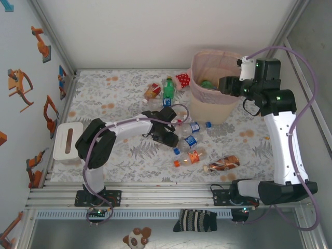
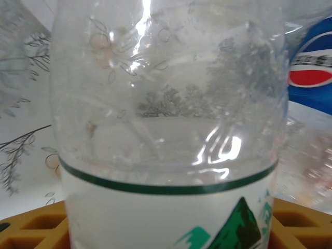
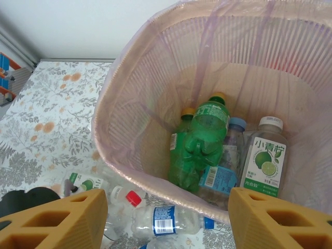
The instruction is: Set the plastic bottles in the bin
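My left gripper (image 1: 167, 136) is down at the table's middle, among the plastic bottles. In the left wrist view a clear bottle (image 2: 166, 104) with a white, green-mountain label stands between the yellow fingers (image 2: 31, 228), which sit against its sides. My right gripper (image 1: 228, 85) hangs open over the pink mesh bin (image 1: 197, 67) with nothing between its fingers (image 3: 57, 218). Inside the bin (image 3: 111, 135) lie a green bottle (image 3: 205, 145), a lime-label bottle (image 3: 267, 161) and others. On the table lie a blue-label bottle (image 1: 192, 127), an orange one (image 1: 191, 157) and a brown one (image 1: 222, 164).
A green bottle (image 1: 168, 88) and a red-yellow one (image 1: 152, 91) lie behind the pile, left of the bin, beside a red white-dotted soft item (image 1: 182, 79). A white box (image 1: 68, 141) sits at the left edge. Walls close in the left, back and right.
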{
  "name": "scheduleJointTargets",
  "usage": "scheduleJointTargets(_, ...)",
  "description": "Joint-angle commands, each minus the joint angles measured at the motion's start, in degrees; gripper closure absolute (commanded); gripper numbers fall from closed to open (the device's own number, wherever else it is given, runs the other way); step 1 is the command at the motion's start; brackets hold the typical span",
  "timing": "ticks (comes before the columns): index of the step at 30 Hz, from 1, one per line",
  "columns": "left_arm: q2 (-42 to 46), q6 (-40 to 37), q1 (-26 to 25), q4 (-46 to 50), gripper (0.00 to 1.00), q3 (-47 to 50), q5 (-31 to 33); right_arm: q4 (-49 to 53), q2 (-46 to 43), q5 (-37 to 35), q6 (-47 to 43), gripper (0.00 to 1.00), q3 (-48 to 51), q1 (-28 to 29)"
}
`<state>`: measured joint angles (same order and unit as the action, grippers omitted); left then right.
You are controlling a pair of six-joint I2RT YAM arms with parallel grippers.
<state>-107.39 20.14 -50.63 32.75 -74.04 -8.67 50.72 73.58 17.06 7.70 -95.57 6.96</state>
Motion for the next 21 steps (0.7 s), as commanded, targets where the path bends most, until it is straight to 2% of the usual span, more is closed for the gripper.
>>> scheduleJointTargets(1,6.1,0.3,0.2,1.4,0.38,1.1,1.0,-0.6,-2.0,0.8,1.3,0.38,0.3,0.3)
scheduleJointTargets(5,10.9,0.1,0.2,1.4,0.39,1.8,1.9,-1.3,-2.6,2.2,2.3,0.38,0.5,0.3)
scheduleJointTargets(11,19.0,-0.7,0.3,-2.6,0.41,3.8,1.6,-5.9,-4.0,8.2,5.8,0.38,2.9,0.3)
scheduleJointTargets(21,32.6,-2.0,0.4,-22.3,0.42,12.0,-7.6,-20.4,-6.7,20.8,14.2,0.38,9.2,0.6)
